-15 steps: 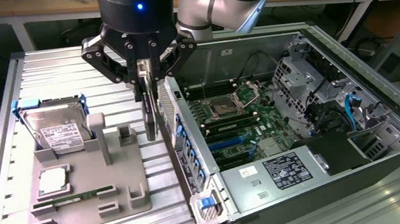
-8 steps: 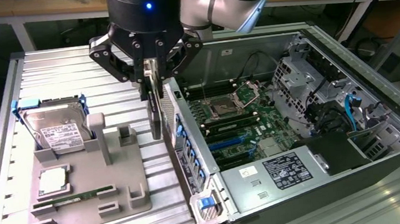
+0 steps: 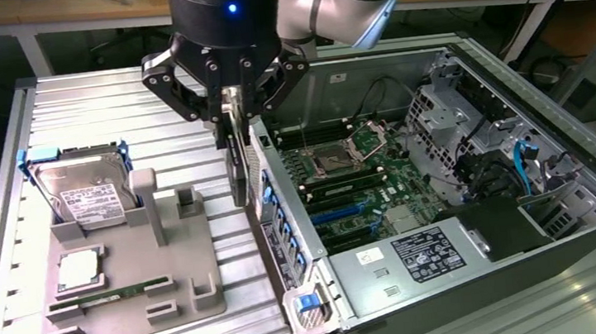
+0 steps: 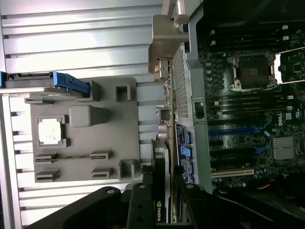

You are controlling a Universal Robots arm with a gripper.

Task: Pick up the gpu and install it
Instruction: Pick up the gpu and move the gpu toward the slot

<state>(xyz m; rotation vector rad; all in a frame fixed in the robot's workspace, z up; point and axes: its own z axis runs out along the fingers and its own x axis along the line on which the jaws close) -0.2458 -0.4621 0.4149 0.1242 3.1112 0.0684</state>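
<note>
The end effector (image 3: 229, 108), jaws narrowed, grasps the gpu (image 3: 238, 165) upright at the computer case's (image 3: 573, 250) edge.

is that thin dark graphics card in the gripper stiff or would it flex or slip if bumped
Probably stiff: the thin dark graphics card hangs straight, edge-on, without visible bend. It might pivot if bumped, since the black gripper pinches only its upper end. Likely fragile: it is thin and hangs right beside the grey metal computer case.
</note>
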